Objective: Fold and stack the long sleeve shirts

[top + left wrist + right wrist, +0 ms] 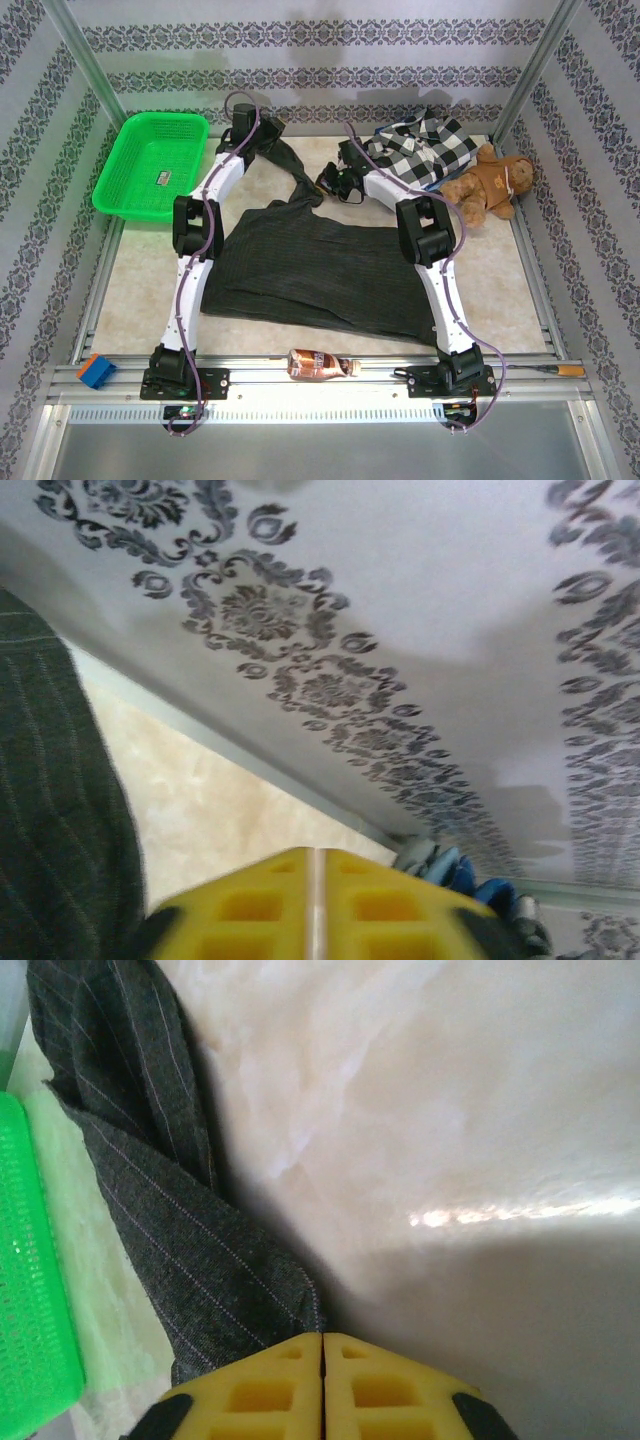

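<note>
- While the dark charcoal shirt [310,270] is laid flat across the middle of the tabletop [500,270], one sleeve [292,175] is stretched away from it towards the far wall.
- The left gripper [272,133] is found at the far end of that sleeve, close to the patterned wall [320,60].
- In the left wrist view its yellow fingers [250,905] are pressed together, with only a thin seam between them. Pinstriped cloth is seen just to the left, but it cannot be told whether any of it is caught.
- The right gripper [330,183] is placed just beside the sleeve, near the shirt's far edge.
- In the right wrist view its fingers [390,1390] are closed against each other. The pinstriped cloth is run right up to their tip and touches it. Whether it is pinched there cannot be told.
- A checked flannel shirt [425,145] is heaped at the far right of the tabletop, with a blue garment [432,185] partly covered beneath it.
- A teddy bear [490,185] is set just beside that heap, on its right.
- A green basket [150,160] is kept at the far left, well apart from the shirts.
- A brown bottle [320,363] is laid on the near rail between the arm bases.
</note>
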### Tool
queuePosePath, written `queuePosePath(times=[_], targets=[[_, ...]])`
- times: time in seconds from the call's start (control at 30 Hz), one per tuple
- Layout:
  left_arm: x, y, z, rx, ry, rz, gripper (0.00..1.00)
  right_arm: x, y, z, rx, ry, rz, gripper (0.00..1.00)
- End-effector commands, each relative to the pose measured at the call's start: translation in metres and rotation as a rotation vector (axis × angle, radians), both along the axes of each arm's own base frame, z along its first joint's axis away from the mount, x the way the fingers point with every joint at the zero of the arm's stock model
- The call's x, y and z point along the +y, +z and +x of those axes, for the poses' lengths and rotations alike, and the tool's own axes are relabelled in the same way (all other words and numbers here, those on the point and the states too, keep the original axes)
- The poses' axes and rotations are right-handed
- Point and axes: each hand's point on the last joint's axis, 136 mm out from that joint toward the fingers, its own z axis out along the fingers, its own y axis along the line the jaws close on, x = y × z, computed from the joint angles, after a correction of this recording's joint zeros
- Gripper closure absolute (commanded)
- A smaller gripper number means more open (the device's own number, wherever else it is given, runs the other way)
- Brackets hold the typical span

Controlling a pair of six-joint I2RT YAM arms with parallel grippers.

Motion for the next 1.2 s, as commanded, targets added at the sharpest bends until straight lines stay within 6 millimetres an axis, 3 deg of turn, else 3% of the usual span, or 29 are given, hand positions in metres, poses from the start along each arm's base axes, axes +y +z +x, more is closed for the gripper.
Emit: queuePosePath(times=[0.0, 0.07, 0.23, 0.27, 0.3, 0.4, 0.5, 0.63, 0.93, 1.17], targets=[[-0.004, 0.038, -0.025, -0.007, -0.058, 0.047, 0.51, -0.022, 0.043, 0.009, -0.101, -0.029, -0.095, 0.87], [-0.006, 0.044, -0.046, 0.001, -0.111, 0.107, 0.43, -0.033, 0.051, 0.012, -0.14, -0.029, -0.173, 0.81], [0.006, 0.03, -0.084, 0.087, -0.14, 0.222, 0.41, -0.043, 0.066, 0.016, -0.193, -0.005, -0.279, 0.71], [0.016, 0.016, -0.112, 0.147, -0.151, 0.263, 0.41, -0.038, 0.077, 0.019, -0.238, 0.035, -0.285, 0.64], [0.023, -0.006, -0.153, 0.22, -0.182, 0.299, 0.41, -0.018, 0.092, 0.02, -0.311, 0.136, -0.293, 0.57], [0.026, -0.036, -0.195, 0.313, -0.209, 0.302, 0.41, 0.016, 0.105, 0.013, -0.391, 0.294, -0.345, 0.53], [0.03, -0.057, -0.229, 0.376, -0.215, 0.294, 0.42, 0.042, 0.103, 0.004, -0.447, 0.413, -0.48, 0.48], [0.03, -0.076, -0.264, 0.43, -0.224, 0.263, 0.42, 0.055, 0.09, 0.006, -0.499, 0.439, -0.61, 0.38], [0.029, -0.108, -0.32, 0.518, -0.251, 0.222, 0.42, 0.065, 0.063, 0.019, -0.55, 0.46, -0.673, 0.35], [0.033, -0.135, -0.39, 0.646, -0.281, 0.209, 0.42, 0.065, 0.049, 0.022, -0.531, 0.446, -0.66, 0.35]])
